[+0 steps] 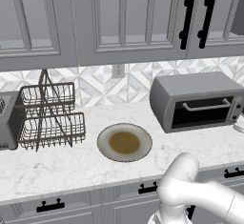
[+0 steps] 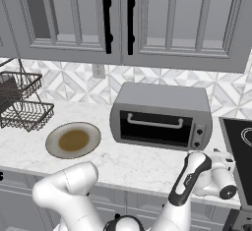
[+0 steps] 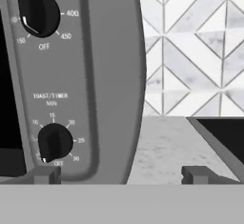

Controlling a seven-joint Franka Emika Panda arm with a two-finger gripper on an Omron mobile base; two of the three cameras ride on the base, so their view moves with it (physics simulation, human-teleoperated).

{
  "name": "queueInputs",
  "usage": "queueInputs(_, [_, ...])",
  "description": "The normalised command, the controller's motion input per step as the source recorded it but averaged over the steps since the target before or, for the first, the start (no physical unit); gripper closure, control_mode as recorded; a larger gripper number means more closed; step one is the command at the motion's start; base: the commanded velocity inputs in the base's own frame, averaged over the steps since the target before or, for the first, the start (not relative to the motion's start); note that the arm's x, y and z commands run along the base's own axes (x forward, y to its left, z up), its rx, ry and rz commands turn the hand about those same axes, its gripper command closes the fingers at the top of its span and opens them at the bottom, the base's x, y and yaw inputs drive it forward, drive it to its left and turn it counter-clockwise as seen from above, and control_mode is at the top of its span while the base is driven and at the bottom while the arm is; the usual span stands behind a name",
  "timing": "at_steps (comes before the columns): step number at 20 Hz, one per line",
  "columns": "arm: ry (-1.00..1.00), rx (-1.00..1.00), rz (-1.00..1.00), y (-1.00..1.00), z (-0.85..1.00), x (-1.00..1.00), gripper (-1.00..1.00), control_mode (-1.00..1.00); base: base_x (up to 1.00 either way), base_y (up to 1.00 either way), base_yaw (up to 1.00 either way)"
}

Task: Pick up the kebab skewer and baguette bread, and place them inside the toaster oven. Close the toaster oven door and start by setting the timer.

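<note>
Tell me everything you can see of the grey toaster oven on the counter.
The grey metal toaster oven is a box standing upright on the white marble counter, against the tiled wall. Its dark glass door, with a silver bar handle, is shut. Two black knobs sit at its right edge: temperature above timer.

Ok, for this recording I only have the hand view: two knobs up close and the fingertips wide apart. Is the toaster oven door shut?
Observer: Yes. Both base views show the toaster oven door shut, with its bar handle across the top.
Operator: Where is the gripper relative to the oven?
Observer: The gripper is low at the front right corner of the toaster oven, with the black stove top just to its right.
Operator: Anything else on the counter?
Observer: A plate lies left of the oven, and a wire rack stands further left.
</note>
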Motion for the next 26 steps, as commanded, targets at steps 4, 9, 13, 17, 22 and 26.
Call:
queueInputs(4, [-0.06, 0.0, 0.0, 0.07, 0.0, 0.12, -1.0, -1.0, 0.0, 0.0, 0.0])
queueInputs(9, [-0.12, 0.0, 0.0, 0.27, 0.0, 0.14, -1.0, -1.0, 0.0, 0.0, 0.0])
queueInputs(13, [-0.07, 0.0, 0.0, 0.16, 0.05, 0.13, -1.0, -1.0, 0.0, 0.0, 0.0])
queueInputs(17, [-0.02, 0.0, 0.0, 0.14, 0.16, 0.01, -1.0, -1.0, 0.0, 0.0, 0.0])
queueInputs(22, [0.0, 0.0, 0.0, 0.05, 0.11, 0.13, -1.0, -1.0, 0.0, 0.0, 0.0])
queueInputs(26, [-0.01, 0.0, 0.0, 0.05, 0.07, 0.05, -1.0, -1.0, 0.0, 0.0, 0.0])
